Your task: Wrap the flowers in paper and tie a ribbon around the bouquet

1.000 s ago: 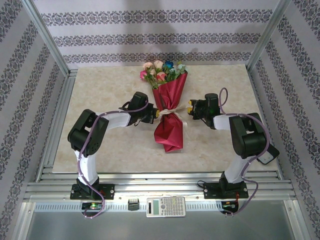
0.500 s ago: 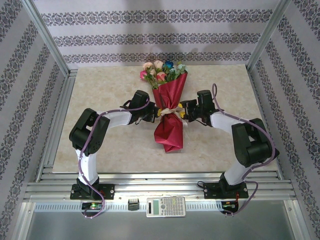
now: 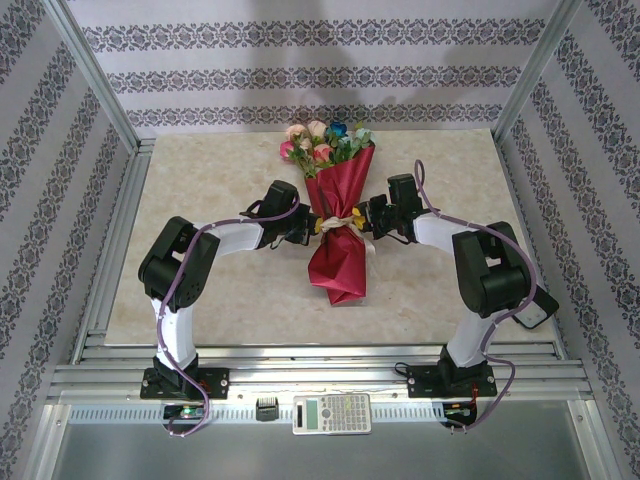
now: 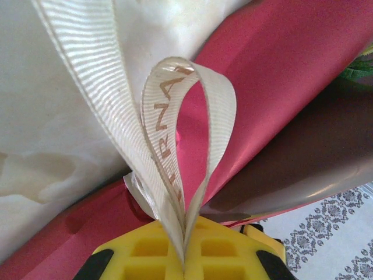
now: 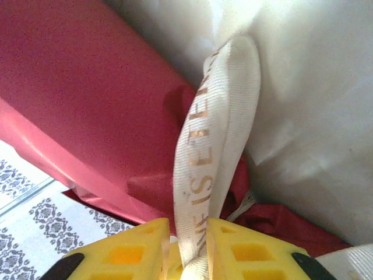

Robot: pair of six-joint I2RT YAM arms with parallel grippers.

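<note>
Bouquet, a crimson paper cone with pink, peach and blue artificial flower heads at its wide end, lies in the middle of the pale marbled surface, blooms toward the far edge and pointed tail toward the near edge. A narrow cream-beige woven ribbon circles its pinched waist. The change is on the right. A second ago the right hand stood apart from the bouquet, off toward the right edge. It has since come in against the waist. Its wrist view shows a folded loop of ribbon running down between its yellow fingers, which are still closing on it. The left hand has not shifted. It stays at the waist's other side, fingers clamped on a second loop of the ribbon that rises from them. The bouquet itself has kept its place. With a loop now in the left hand and another between the right hand's fingers, the wrapping looks finished and the tie seems near its end. Likely what remains is drawing the two loops apart to tighten the bow, which could drag or roll the light cone if the pulls are uneven.
</note>
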